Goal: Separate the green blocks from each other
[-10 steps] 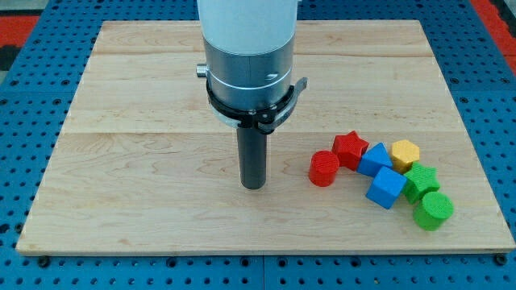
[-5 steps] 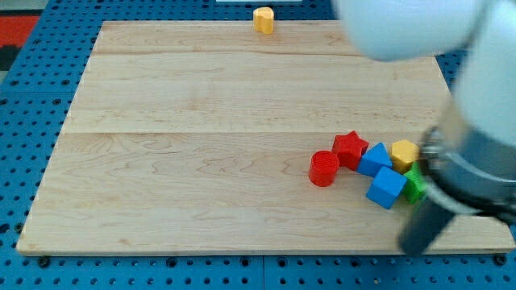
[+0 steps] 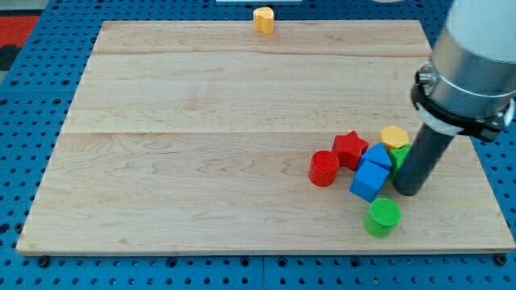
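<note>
A green cylinder (image 3: 382, 217) sits near the board's bottom edge, apart from the cluster. A green star block (image 3: 397, 155) is mostly hidden behind my rod, just below a yellow hexagon block (image 3: 394, 136). My tip (image 3: 408, 190) rests on the board between the two green blocks, right of a blue cube (image 3: 369, 180) and up-right of the green cylinder. A second blue block (image 3: 377, 155), a red star (image 3: 350, 149) and a red cylinder (image 3: 324, 168) sit to the left of the tip.
A yellow heart block stands at the board's top edge. The wooden board (image 3: 193, 121) lies on a blue pegboard; its right edge is close to the rod.
My rod swept from the board's middle to the right side, then up between the green blocks. The green cylinder moved left and down; the blue cube shifted left; the green star went behind the rod.
</note>
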